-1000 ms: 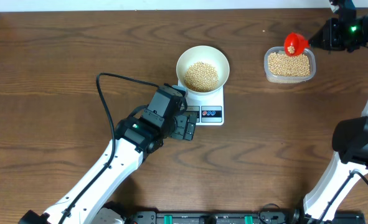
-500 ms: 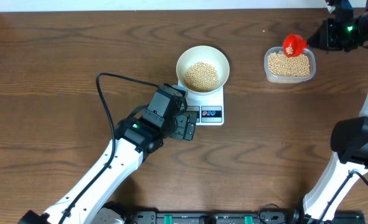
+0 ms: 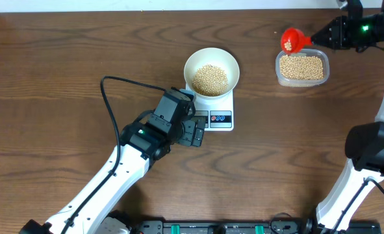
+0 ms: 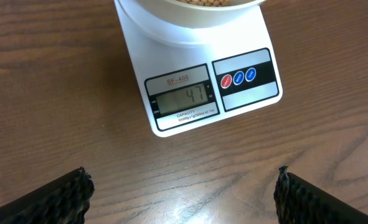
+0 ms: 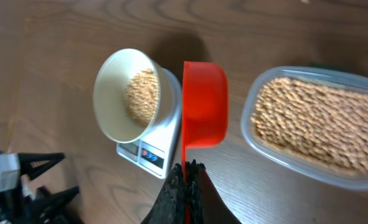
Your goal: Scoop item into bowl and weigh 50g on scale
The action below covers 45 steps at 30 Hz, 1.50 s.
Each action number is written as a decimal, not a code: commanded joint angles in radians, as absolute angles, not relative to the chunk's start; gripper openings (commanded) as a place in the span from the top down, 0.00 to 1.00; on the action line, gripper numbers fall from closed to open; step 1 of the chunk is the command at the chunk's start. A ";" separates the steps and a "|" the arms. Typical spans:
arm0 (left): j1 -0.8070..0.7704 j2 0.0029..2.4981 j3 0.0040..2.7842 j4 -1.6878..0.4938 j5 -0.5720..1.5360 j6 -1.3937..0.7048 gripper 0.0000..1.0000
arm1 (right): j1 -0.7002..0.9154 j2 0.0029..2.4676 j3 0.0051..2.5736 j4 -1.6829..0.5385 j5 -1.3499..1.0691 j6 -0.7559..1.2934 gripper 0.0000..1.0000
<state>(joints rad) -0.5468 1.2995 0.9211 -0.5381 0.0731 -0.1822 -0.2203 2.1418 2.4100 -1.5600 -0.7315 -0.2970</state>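
Wooden table (image 3: 62, 58): white bowl (image 3: 193, 60) of beans (image 3: 210, 78) sits on scale (image 4: 196, 93), display 47. Left gripper (image 4: 184, 190) spread, empty — right gripper (image 5: 185, 180) clamped on red scoop (image 5: 203, 102) by clear tub (image 3: 301, 81).

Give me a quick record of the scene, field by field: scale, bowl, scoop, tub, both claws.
Scale: display reads 47
Bowl: white, on the scale, holds beans
Scoop: red, by the tub's edge nearest the bowl
Tub: clear, holds more beans
Right claw: shut on the scoop handle
Left claw: open, empty, facing the scale's display
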 commanded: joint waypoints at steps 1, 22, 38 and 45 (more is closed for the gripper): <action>-0.546 1.286 0.921 -0.537 0.067 -0.172 0.05 | -0.205 2.127 2.426 -1.563 -0.874 -0.369 0.99; -0.546 1.286 0.921 -0.537 0.067 -0.172 0.05 | -0.175 2.127 2.426 -1.573 -0.977 -0.476 0.99; -0.546 1.286 0.921 -0.537 0.068 -0.172 0.05 | -0.016 2.129 2.425 -1.499 -0.823 -0.467 0.99; -0.546 1.286 0.921 -0.537 0.067 -0.172 0.05 | 0.141 2.129 2.425 -1.473 -0.567 -0.441 0.99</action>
